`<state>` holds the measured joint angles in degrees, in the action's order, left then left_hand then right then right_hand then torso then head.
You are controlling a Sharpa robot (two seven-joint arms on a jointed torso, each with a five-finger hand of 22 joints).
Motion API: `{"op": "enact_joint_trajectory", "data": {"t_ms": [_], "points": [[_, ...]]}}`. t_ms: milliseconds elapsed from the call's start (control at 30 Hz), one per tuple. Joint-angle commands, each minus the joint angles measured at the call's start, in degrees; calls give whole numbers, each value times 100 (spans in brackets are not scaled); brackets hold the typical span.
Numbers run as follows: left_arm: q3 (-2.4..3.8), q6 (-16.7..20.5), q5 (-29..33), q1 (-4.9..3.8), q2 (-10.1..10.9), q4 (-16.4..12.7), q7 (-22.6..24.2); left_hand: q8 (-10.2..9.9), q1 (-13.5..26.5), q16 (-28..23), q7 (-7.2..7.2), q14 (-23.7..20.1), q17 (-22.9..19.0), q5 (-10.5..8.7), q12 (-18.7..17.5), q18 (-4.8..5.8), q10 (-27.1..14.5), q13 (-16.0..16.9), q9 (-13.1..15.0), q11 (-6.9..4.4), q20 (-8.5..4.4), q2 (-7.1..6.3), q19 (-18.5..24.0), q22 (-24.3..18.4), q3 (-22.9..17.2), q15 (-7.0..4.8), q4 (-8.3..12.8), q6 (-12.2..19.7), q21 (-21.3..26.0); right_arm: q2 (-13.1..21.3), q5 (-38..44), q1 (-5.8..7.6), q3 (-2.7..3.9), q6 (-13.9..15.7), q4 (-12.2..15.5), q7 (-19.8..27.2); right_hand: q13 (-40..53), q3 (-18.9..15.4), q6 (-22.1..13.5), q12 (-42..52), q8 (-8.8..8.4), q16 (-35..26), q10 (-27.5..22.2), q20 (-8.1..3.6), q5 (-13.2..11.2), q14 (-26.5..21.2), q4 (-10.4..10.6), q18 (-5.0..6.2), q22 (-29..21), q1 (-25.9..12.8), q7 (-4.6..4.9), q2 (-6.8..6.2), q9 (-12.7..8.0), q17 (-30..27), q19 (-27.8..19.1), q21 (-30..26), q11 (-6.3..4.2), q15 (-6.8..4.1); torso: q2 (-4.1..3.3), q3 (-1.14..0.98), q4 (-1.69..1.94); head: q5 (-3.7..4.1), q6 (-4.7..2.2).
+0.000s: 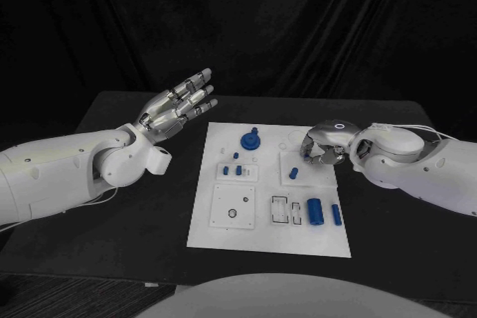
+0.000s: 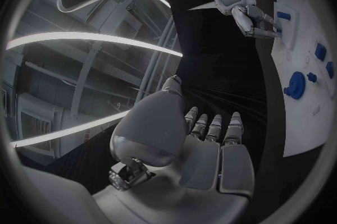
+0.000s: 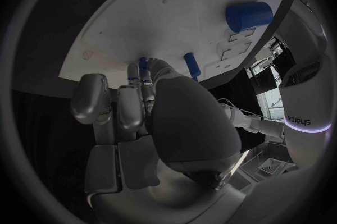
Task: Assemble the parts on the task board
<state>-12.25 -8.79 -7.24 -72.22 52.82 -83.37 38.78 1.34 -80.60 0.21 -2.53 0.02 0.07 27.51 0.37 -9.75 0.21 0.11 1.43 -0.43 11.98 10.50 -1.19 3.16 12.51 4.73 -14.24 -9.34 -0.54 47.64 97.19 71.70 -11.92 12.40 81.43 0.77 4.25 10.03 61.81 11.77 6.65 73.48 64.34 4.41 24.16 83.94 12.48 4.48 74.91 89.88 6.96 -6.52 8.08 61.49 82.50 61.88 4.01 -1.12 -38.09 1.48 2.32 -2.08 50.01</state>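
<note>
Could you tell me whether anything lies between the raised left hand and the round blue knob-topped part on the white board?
Nothing visible does: the left hand is raised beside the white board, with bare black table between it and the round blue part.

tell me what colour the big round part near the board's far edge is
Blue part; clearest in the head view.

Head camera looks down; wrist cameras sit behind palms, sharing the task board [image 1: 231, 232].

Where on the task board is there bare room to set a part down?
Bare patches on the task board: the near strip below the two blue cylinders, and the far-right corner beyond the right robot hand. The middle, around the small pegs, is crowded.
</note>
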Motion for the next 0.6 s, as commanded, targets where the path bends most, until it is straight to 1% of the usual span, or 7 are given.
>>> {"op": "enact_joint_trajectory", "data": {"t_ms": [33, 100, 400, 433, 467, 500, 600], "points": [[5, -104, 12, 13, -9, 0, 101, 40, -95, -21, 96, -2, -7, 39, -16, -60, 36, 11, 14, -24, 44, 5, 0, 10, -1, 35, 45, -71, -34, 6, 47, -20, 3, 93, -8, -35, 2, 71, 5, 28, 23, -11, 76, 45, 80, 54, -32, 61, 831, 71, 40, -9, 23, -7, 12, 3, -7, 23, 1, 1, -2, 1, -1], [5, -111, 12, 14, -9, 2, 93, 108, -128, -21, 264, -2, -7, 84, -14, -60, 44, 14, 45, -63, 57, 12, -8, 15, -3, 49, 83, -293, -37, 12, 47, -23, 3, 94, -1, -35, -3, 137, 14, 29, 24, -23, 119, 45, 174, 48, -88, 64, 829, 118, 58, -26, 48, -22, 7, -3, -4, 23, 2, 1, -1, -2, -1], [5, -121, 12, 18, -15, 19, 81, 151, -176, -21, 313, -2, -7, 194, -17, -63, 34, 10, 53, -70, 85, 25, -39, 55, -13, 81, 145, -387, -54, 46, 47, -27, 3, 191, 23, -48, -18, 391, -2, 11, -21, -84, 254, 46, 123, 19, -285, 70, 823, 277, 90, -40, 70, -100, -16, -28, 2, 26, 3, 1, -1, -4, -1], [5, -122, 12, 19, -15, 20, 80, 151, -176, -21, 313, -2, -7, 194, -17, -63, 34, 10, 53, -70, 85, 25, -39, 55, -13, 81, 145, -387, -54, 49, 47, -27, 3, 217, 25, -47, -20, 420, 8, 6, -21, -90, 270, 45, 58, 17, -301, 71, 823, 282, 87, -40, 73, -107, -17, -26, -1, 24, 3, 1, 0, -5, -1], [5, -123, 12, 19, -16, 21, 79, 152, -176, -21, 313, -2, -7, 197, -17, -63, 34, 10, 53, -69, 85, 25, -40, 55, -13, 82, 146, -387, -54, 53, 47, -27, 3, 252, 28, -47, -35, 636, 18, -37, -42, -97, 305, 30, -638, 16, -349, 72, 823, 337, 79, -42, 74, -107, -26, -21, -3, 4, 3, 1, 1, -7, -1], [5, -124, 12, 19, -16, 23, 77, 153, -179, -21, 315, -2, -7, 211, -17, -63, 33, 10, 53, -68, 88, 29, -42, 57, -15, 84, 150, -386, -55, 58, 47, -26, 3, 288, 31, -49, -37, 815, 37, -56, -51, -101, 333, 27, -897, 18, -364, 71, 824, 351, 80, -66, 75, -108, -28, -14, -13, 9, 3, 2, 2, -10, -1], [5, -124, 12, 20, -17, 27, 72, 155, -183, -21, 317, -2, -7, 225, -18, -63, 32, 10, 52, -66, 90, 34, -44, 58, -17, 86, 154, -387, -56, 73, 47, -25, 3, 388, 43, -54, -30, 1176, 78, -101, -75, -113, 391, 34, -943, 27, -365, 73, 821, 206, 76, -225, 85, -117, -29, -7, -15, 11, 4, 2, 1, -10, -1]]}}
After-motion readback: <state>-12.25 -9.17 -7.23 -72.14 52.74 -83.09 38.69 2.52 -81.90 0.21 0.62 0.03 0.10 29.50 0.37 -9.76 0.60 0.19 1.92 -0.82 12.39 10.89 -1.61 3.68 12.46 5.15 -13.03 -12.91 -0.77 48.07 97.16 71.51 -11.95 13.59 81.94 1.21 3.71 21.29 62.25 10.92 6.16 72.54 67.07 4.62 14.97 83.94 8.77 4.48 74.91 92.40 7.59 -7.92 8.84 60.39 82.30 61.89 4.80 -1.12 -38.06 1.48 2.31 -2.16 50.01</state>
